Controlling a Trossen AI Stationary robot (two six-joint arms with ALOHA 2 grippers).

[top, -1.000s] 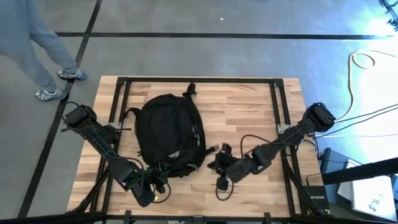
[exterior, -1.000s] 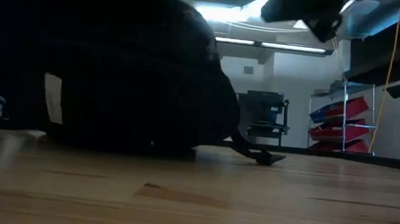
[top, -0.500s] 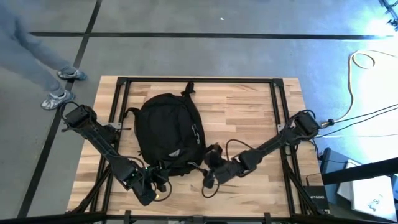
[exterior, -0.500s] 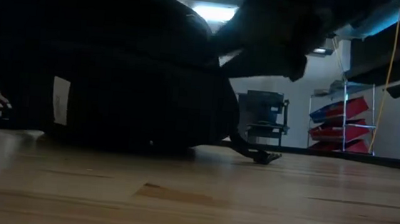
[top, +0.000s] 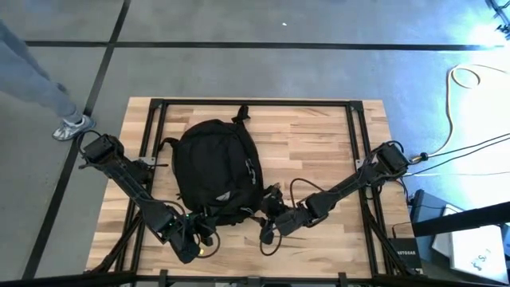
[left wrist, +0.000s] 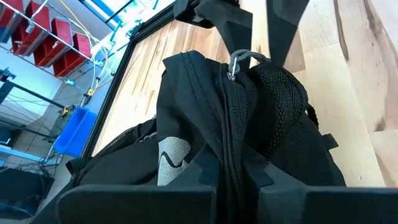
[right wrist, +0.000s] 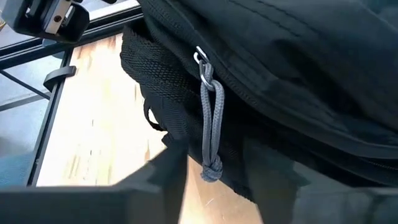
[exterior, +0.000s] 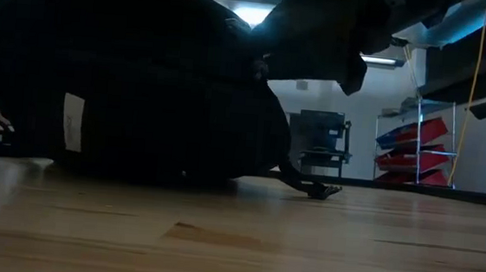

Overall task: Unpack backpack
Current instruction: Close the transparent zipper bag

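Observation:
The black backpack lies flat on the wooden table, left of centre, its handle toward the far edge. My left gripper is at the backpack's near end, shut on its fabric. My right gripper stands open at the backpack's near right corner. In the right wrist view its fingers stand on either side of a grey cord zipper pull that hangs from a silver slider; I see no touch. A silver zipper ring shows on the backpack's top fold. My left gripper pinches a raised fold of black fabric along the zipper line at the backpack's near end between its two fingers. The fingers come from the table's near side, slanting slightly down. The rest of the backpack lies on the table.
Black frame rails run along the table's sides. A strap end lies on the wood beyond the backpack. Bare wood spreads to the right of the backpack. A person's legs are on the floor off the far left corner.
My right gripper has gone down and toward the table's left, up to the backpack's near right corner, most of it in the first half second. The backpack stays where it was. The person has walked farther left.

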